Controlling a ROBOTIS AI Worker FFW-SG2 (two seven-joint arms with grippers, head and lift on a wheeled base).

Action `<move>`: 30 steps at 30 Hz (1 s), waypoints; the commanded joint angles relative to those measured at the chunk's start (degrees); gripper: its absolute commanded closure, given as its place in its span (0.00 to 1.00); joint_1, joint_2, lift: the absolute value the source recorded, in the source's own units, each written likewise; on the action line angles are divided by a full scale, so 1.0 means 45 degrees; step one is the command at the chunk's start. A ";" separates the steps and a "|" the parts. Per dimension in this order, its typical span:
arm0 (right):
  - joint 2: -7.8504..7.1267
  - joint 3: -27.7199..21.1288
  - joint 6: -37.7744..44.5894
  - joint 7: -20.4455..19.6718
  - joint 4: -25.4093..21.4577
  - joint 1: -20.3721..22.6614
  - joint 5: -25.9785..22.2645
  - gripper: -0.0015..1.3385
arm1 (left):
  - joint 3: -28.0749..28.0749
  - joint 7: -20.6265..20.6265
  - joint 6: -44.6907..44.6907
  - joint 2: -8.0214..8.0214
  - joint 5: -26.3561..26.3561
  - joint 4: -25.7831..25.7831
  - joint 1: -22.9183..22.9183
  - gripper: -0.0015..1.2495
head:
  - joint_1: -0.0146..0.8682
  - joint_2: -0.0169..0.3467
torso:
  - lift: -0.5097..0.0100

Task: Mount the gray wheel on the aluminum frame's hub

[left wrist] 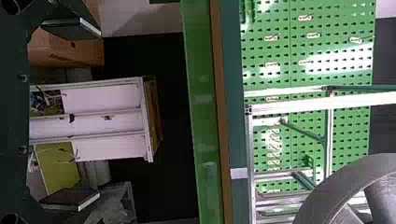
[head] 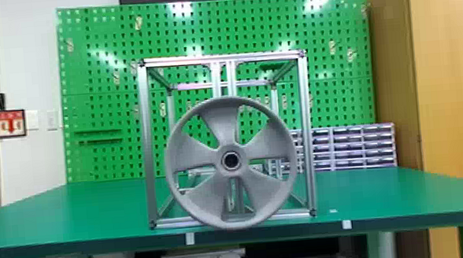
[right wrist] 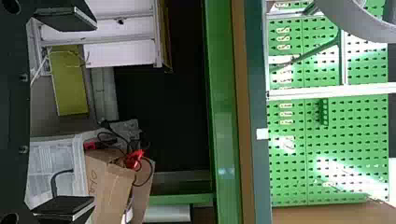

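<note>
Left hand (left wrist: pixel 95 114) and right hand (right wrist: pixel 93 113), one pair: each empty, its two black fingers spread wide apart. Gray wheel (head: pixel 193 153), one, five-spoked: ahead of both hands and well apart from them, upright at the near face of the aluminum frame (head: pixel 148 145), its open centre before the frame's middle uprights; whether it is fully seated on the hub cannot be told. Also ahead of the hands: green worktop (head: pixel 91 212) bearing the frame, with, farther off, a green pegboard (head: pixel 99 70) and a small-drawer cabinet (head: pixel 345 135).
</note>
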 commanded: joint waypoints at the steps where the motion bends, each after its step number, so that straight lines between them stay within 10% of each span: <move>1: 0.0045 0.0005 0.0052 -0.0001 0.0001 -0.0003 -0.0096 0.00 | -0.0025 0.0000 0.0020 0.0000 0.0010 0.0002 0.0003 0.08 | 0.01 0.06 | 0.02; 30: 0.0143 0.0044 0.0209 -0.0001 0.0001 -0.0023 -0.0135 0.00 | -0.0025 0.0000 0.0020 0.0000 0.0049 0.0002 0.0042 0.08 | 0.01 0.06 | 0.02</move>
